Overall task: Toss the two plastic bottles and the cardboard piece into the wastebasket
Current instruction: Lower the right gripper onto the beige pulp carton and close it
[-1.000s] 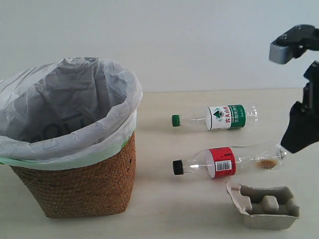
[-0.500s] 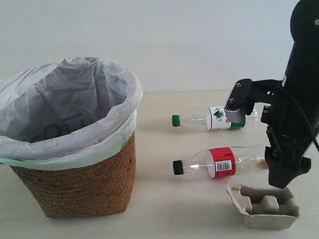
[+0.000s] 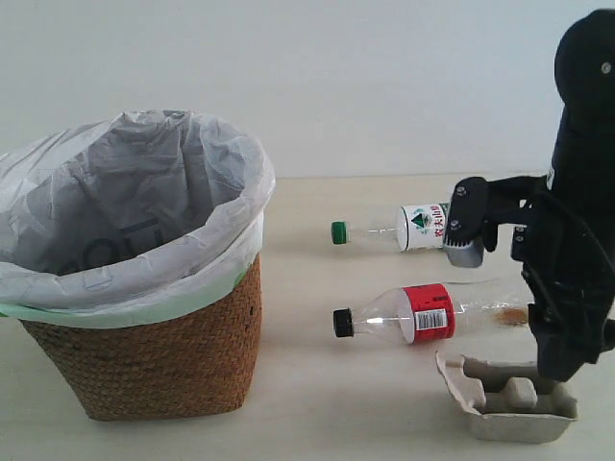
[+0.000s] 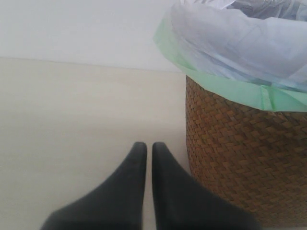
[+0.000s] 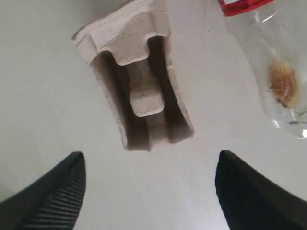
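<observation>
The wicker wastebasket (image 3: 163, 355) with its white bag liner stands at the left. Two clear plastic bottles lie on the table to its right: the green-capped one (image 3: 413, 229) farther back, the black-capped one with a red label (image 3: 428, 312) nearer. The grey cardboard piece (image 3: 485, 399) rests in front of them at the right. My right gripper (image 3: 559, 370) hangs open just over the tray's right end. In the right wrist view its open jaws (image 5: 151, 155) are empty, with the cardboard piece (image 5: 139, 76) just ahead of them. My left gripper (image 4: 148, 144) is shut and empty beside the wastebasket (image 4: 240, 153).
The base of the red-label bottle (image 5: 280, 72), with a brown residue inside, lies close beside the cardboard piece. The right arm's black links (image 3: 577, 192) stand over the table's right side, in front of the green-capped bottle's base. A pale wall runs behind the table.
The right arm has come down from the upper right edge of the view to just above the cardboard piece. Bottles, tray and basket have not moved.
</observation>
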Controlling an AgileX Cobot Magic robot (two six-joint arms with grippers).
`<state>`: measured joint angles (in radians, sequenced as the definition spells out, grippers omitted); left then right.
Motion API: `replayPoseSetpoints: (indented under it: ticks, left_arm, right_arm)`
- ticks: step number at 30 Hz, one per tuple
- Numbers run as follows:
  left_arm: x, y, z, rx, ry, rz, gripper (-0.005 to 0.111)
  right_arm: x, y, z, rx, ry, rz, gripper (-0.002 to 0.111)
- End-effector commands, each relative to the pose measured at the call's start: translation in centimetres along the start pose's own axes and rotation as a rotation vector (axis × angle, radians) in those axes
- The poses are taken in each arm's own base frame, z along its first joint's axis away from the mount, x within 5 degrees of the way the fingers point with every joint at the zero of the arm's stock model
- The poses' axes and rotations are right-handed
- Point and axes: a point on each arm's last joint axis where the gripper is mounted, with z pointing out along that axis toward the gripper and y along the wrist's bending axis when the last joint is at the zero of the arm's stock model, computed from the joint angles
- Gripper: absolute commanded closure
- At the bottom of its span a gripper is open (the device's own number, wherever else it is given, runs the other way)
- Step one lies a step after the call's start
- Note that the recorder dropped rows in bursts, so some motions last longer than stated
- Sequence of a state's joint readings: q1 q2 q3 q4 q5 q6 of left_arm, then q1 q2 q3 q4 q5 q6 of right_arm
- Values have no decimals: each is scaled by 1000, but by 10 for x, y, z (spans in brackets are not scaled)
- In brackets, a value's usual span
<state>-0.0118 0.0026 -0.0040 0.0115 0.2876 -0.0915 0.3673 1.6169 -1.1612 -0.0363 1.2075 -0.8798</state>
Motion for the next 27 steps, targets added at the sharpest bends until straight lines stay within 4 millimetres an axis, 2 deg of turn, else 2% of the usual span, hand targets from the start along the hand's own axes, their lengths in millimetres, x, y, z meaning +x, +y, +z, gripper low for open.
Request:
replayPoseSetpoints:
  ticks: [1, 5, 13, 22, 27]
  left_arm:
    - [1, 0, 0, -3, -3, -1, 103]
    - [1, 0, 0, -3, -3, -1, 103]
    - [1, 0, 0, -3, -3, -1, 103]
    - [1, 0, 0, -3, -3, -1, 103]
    - [1, 0, 0, -3, -3, -1, 103]
  right_arm:
    - [2, 4, 18, 14, -16, 12, 43]
    - [-2, 7, 30, 23, -82, 62, 36]
    - [3, 14, 50, 37, -97, 68, 37]
    - [-1, 10, 55, 72, -127, 68, 37]
    - [-5, 5, 72, 47, -104, 70, 37]
